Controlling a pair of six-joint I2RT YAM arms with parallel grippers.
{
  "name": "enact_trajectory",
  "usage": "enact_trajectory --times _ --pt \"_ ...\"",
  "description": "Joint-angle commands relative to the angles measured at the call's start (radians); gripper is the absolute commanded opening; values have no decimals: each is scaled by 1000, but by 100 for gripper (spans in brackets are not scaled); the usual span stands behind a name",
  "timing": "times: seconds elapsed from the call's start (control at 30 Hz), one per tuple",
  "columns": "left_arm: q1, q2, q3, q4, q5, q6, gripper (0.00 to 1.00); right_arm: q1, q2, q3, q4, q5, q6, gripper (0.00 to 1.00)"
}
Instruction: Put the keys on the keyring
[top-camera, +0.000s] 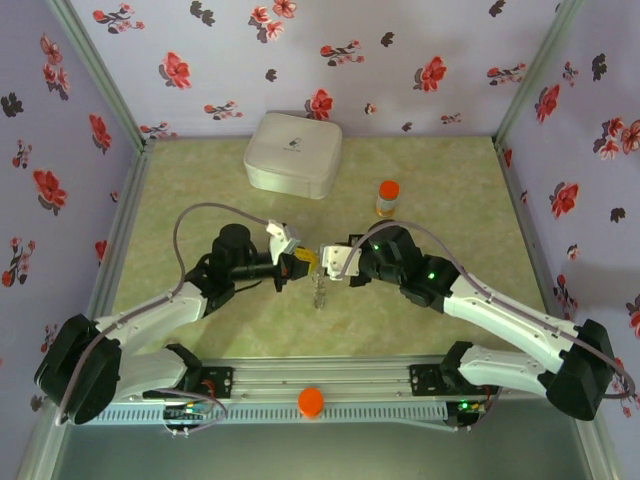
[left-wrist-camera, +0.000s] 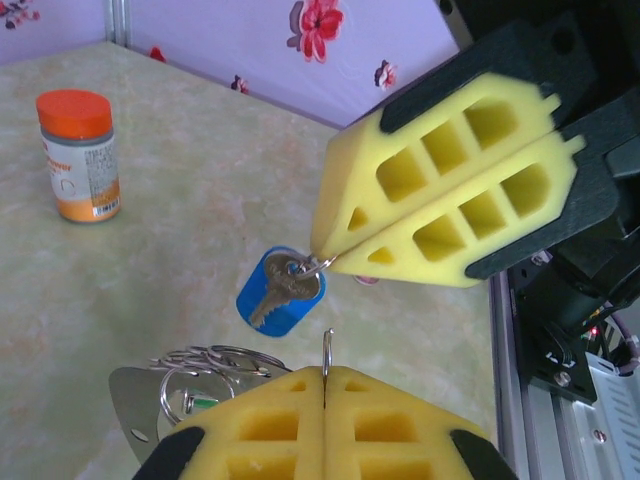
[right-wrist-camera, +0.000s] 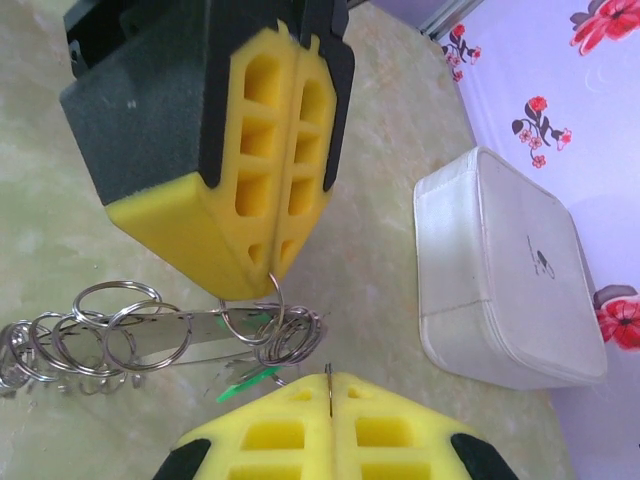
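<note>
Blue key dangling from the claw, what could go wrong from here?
The blue key hangs by its small ring, pinched at the very tips of the right claw; it could slip out. The left claw grips the keyring by a sliver of wire, so a tug might drop it.
</note>
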Motion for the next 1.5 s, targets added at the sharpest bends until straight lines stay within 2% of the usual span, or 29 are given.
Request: enact_trajectory --times 0.0,0.4,0.6,0.87,1.23,1.47 --pt "5 2 35 -14 -19 6 0 8 -6 21 5 -19 -9 0" --pt "5 -1 30 -16 -28 16 0 35 22 9 50 -47 1 0" --pt "6 -2 28 -13 -29 19 0 56 45 10 41 6 -36 0" --pt "5 -2 26 -2 -40 14 0 67 49 15 -1 17 -54 0" --pt "6 -4 26 -4 -38 16 0 70 30 -9 77 92 -54 0" --pt "6 -2 25 4 -35 14 0 71 42 -2 57 84 -56 0"
